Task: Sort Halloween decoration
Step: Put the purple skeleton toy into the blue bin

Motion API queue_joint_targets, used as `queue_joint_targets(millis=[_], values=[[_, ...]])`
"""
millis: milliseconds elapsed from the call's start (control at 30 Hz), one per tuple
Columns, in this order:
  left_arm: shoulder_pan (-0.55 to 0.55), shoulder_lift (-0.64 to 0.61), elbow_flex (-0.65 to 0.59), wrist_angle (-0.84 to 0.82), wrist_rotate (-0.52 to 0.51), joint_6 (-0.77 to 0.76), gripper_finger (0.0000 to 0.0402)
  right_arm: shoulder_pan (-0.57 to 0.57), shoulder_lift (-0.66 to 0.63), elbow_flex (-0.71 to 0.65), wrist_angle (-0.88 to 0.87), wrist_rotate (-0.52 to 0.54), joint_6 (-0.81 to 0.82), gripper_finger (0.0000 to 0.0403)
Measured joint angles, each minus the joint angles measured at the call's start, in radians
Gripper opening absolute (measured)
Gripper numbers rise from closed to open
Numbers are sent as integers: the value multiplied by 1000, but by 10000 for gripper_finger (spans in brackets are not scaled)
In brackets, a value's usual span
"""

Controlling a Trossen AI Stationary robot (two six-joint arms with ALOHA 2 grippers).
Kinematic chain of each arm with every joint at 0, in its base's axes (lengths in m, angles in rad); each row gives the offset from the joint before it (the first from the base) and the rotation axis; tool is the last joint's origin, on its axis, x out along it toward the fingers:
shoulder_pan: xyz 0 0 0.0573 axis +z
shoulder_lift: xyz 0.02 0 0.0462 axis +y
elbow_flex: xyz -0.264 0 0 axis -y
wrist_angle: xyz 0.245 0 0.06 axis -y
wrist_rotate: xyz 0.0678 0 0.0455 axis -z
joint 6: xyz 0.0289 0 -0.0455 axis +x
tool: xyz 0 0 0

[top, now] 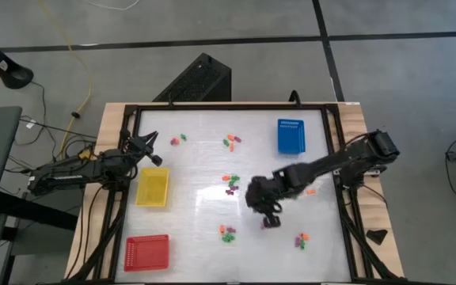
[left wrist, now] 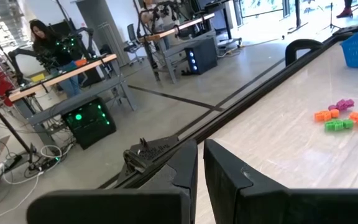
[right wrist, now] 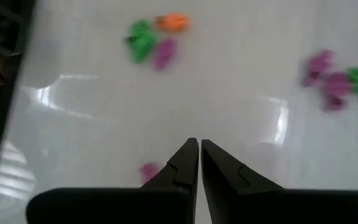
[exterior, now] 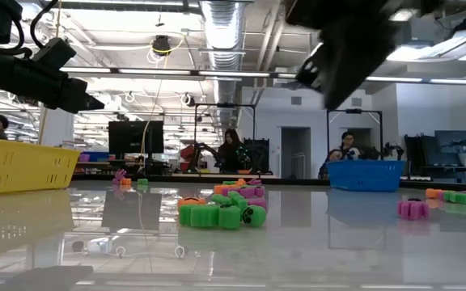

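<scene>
The Halloween decoration lies in small clusters of orange, green and purple pieces across the white table: near the far edge, mid-table, and near the front. My right gripper hangs shut above the table's middle-right, holding nothing. A single purple piece lies on the table just beside its fingers. My left gripper is shut and raised at the table's left, past the far end of the yellow tray. The low view shows green pieces in front.
The blue tray sits at the far right, the red tray at the near left corner. A black frame borders the table. Bare table surface lies between the clusters. People stand in the room beyond.
</scene>
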Motion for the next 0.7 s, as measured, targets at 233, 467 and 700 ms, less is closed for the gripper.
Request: queue_joint_targets(millis=[233,467,700], values=[[0,0,0,0,0,0,18,222,-63,-171,135,211,177,52],[0,0,0,0,0,0,18,372,-96,-310,363,431,267,53],[0,0,0,0,0,0,18,390,-93,-368,356,596,266,94]])
